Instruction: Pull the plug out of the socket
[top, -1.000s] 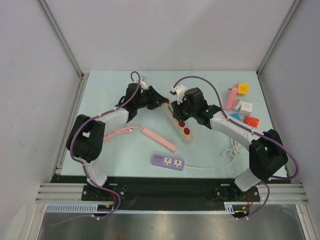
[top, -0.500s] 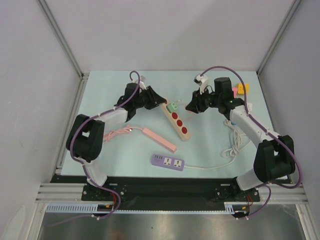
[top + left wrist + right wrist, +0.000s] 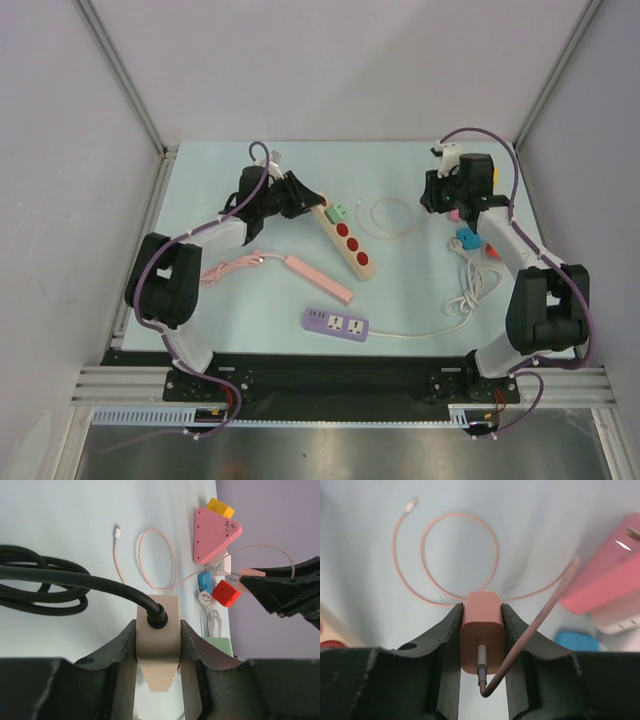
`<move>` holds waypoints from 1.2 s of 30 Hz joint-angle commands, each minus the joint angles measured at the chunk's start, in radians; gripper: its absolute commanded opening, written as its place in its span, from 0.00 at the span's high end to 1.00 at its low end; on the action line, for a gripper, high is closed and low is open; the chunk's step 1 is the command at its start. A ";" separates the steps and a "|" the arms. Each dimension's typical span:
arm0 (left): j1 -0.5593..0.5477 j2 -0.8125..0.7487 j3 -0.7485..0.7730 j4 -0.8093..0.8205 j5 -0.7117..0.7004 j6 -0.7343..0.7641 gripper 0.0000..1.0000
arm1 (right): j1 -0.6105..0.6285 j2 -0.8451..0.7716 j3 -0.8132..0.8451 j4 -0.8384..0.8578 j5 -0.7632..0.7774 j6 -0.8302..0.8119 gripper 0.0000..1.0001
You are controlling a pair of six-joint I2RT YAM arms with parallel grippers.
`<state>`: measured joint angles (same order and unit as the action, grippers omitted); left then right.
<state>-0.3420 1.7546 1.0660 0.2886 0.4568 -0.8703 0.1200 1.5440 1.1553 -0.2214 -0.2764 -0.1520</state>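
Note:
A beige power strip (image 3: 345, 238) with three red sockets lies at centre; a green plug (image 3: 338, 211) stays on its far end. My left gripper (image 3: 303, 201) is shut on that cord end of the strip (image 3: 157, 630), its black cord leading out left. My right gripper (image 3: 432, 196) is at the back right, well apart from the strip, shut on a salmon-pink plug (image 3: 481, 640). The plug's thin pink cable (image 3: 390, 216) trails in a loop on the table. In the left wrist view the right gripper (image 3: 260, 580) shows holding the plug in the air.
Pink triangular (image 3: 215, 535), yellow (image 3: 220, 507), blue (image 3: 468, 238) and red (image 3: 493, 250) adapters cluster at the right by my right arm. A purple power strip (image 3: 336, 323) with a white cord (image 3: 470, 295) lies near front. A pink strip (image 3: 318, 279) lies left of centre.
My right gripper drew the pink plug off the beige strip and carried it to the back right, trailing its cable. My left gripper kept hold of the strip.

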 commanded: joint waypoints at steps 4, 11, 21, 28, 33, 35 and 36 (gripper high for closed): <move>0.018 -0.107 0.025 0.093 0.052 0.002 1.00 | -0.112 -0.001 -0.037 0.090 0.141 -0.053 1.00; 0.024 -0.119 0.028 0.084 0.063 0.004 1.00 | -0.253 0.059 -0.032 0.011 0.053 -0.147 1.00; 0.032 -0.162 0.022 0.029 0.083 0.042 1.00 | -0.307 0.198 -0.022 -0.070 0.014 -0.222 0.73; 0.035 -0.188 -0.008 0.027 0.102 0.054 1.00 | -0.330 0.180 0.021 -0.122 -0.009 -0.251 0.44; 0.037 -0.198 -0.012 0.023 0.115 0.065 1.00 | -0.355 0.113 0.046 -0.170 -0.033 -0.294 0.30; 0.037 -0.201 -0.014 0.023 0.117 0.067 1.00 | -0.362 0.076 0.057 -0.196 -0.044 -0.310 0.25; 0.037 -0.201 -0.018 0.029 0.121 0.067 1.00 | -0.364 0.065 0.058 -0.205 -0.049 -0.328 0.22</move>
<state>-0.3134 1.6352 1.0412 0.2249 0.5301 -0.8097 -0.2295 1.7016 1.1545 -0.3885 -0.2901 -0.4255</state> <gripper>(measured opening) 0.381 0.758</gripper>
